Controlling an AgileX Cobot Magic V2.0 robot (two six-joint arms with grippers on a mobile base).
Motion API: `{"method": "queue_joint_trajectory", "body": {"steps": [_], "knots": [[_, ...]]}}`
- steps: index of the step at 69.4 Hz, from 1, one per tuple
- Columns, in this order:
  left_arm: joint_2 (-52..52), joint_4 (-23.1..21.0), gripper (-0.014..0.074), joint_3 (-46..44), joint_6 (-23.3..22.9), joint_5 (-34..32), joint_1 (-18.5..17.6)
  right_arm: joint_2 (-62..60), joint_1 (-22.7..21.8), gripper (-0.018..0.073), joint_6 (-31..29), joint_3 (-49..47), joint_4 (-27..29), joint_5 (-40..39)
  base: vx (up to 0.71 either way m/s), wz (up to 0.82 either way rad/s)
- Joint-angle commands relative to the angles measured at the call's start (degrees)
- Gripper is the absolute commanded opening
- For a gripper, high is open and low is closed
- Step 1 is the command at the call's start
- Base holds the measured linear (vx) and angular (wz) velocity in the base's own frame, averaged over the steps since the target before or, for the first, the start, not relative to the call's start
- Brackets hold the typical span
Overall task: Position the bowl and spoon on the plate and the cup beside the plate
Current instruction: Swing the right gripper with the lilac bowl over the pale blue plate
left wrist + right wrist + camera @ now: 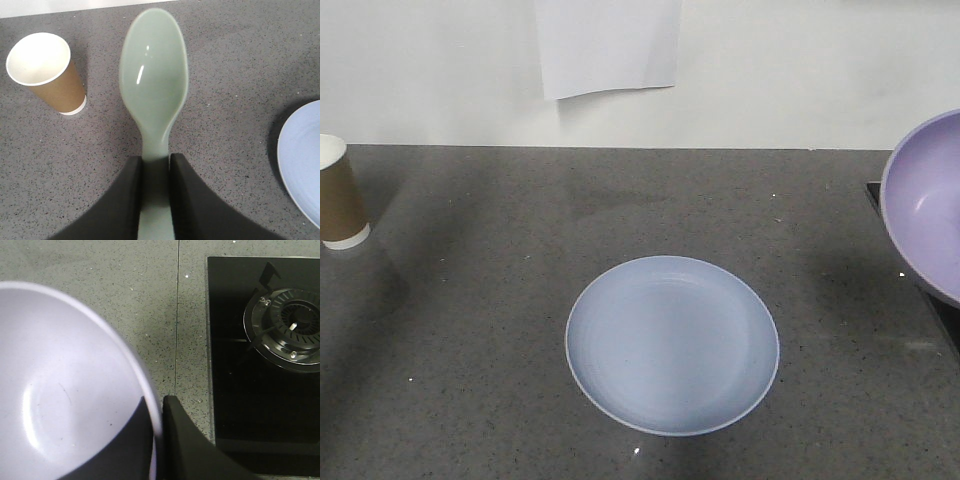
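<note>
Spoon [154,75] in left hand [155,159], bowl [60,390] rim in right hand [156,405]

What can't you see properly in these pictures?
Front view: the bowl is cut off by the right edge, the cup by the left edge; neither pincer shows.
Left wrist view: the spoon handle's end hides inside the left pincer.
Right wrist view: the bowl runs off the left edge; the right pincer covers some rim.

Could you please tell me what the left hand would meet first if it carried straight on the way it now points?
Probably bare countertop: the left hand, leading with the spoon, aims between cup and plate; depth is unclear.
</note>
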Motion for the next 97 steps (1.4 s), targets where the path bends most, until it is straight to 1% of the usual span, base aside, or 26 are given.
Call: {"method": "queue_joint_trajectory", "body": {"steps": [1,7,16,17,23,25,29,34,40,42,51,59,72,80,97], "knots": [[-1.36,0.57,-0.0007,-1.59,-0.12,-3.49,-0.32,-0.34,-0.27,-0.0003,-0.46,-1.61,1.83,-4.04,0.00,0.00],[-1.36,0.57,-0.0007,-1.59,-0.12,-3.49,-0.32,0.38,-0.27,-0.0003,-1.56,-1.61,4.43,-4.50,0.00,0.00],[-1.36,0.57,-0.0007,-1.59,-0.12,-3.49,-0.32,3.35,-0.27,-0.0003,-7.92,-1.61,11.74,-4.58,0.00,0.00],[-1.36,0.57,-0.0007,-1.59,-0.12,-3.49,-0.32,3.82,-0.27,-0.0003,-9.16,-1.61,13.41,-4.58,0.00,0.00],[-1.36,0.57,-0.0007,-1.59,-0.12,-3.49,-0.32,6.83,-0.27,-0.0003,-13.14,-1.61,18.98,-4.18,0.00,0.00],[-1.36,0.53,-0.0007,-1.59,-0.19,-3.49,-0.32,7.68,-0.09,-0.0003,-14.30,-1.61,20.54,-4.14,0.00,0.00],[-1.36,0.53,-0.0007,-1.59,-0.19,-3.49,-0.32,10.08,0.87,-0.0003,-15.40,-1.61,21.94,-4.14,0.00,0.00],[-1.36,0.53,-0.0007,-1.59,-0.18,-3.56,-0.32,13.10,2.76,-0.0003,-15.65,-1.61,21.85,-4.20,0.00,0.00],[-1.36,0.53,-0.0007,-1.59,-0.18,-3.70,-0.32,17.42,6.08,-0.0003,-15.65,-1.61,21.11,-4.47,0.00,0.00],[-1.36,0.53,-0.0007,-1.59,-0.18,-3.70,-0.32,18.85,7.78,-0.0003,-15.65,-1.61,20.77,-4.89,0.00,0.00],[-1.36,0.53,-0.0007,-1.59,-0.18,-3.70,-0.32,24.37,13.16,-0.0003,-15.27,-1.61,19.23,-8.76,0.00,0.00],[-1.36,0.53,-0.0007,-1.59,-0.18,-3.65,-0.32,29.15,15.88,-0.0003,-13.55,-1.61,18.60,-11.73,0.00,0.00],[-1.36,0.53,-0.0007,-1.59,-0.18,-3.65,-0.32,36.40,16.17,-0.0003,-13.23,-1.61,18.90,-14.43,0.00,0.00],[-1.36,0.46,-0.0007,-1.59,-0.18,-3.65,-0.32,40.00,16.17,-0.0003,-13.23,-1.61,18.90,-14.63,0.00,0.00],[-1.36,0.46,-0.0007,-1.59,-0.18,-3.65,-0.32,43.95,16.17,-0.0002,-13.23,-1.61,19.07,-15.96,0.00,0.00]]}}
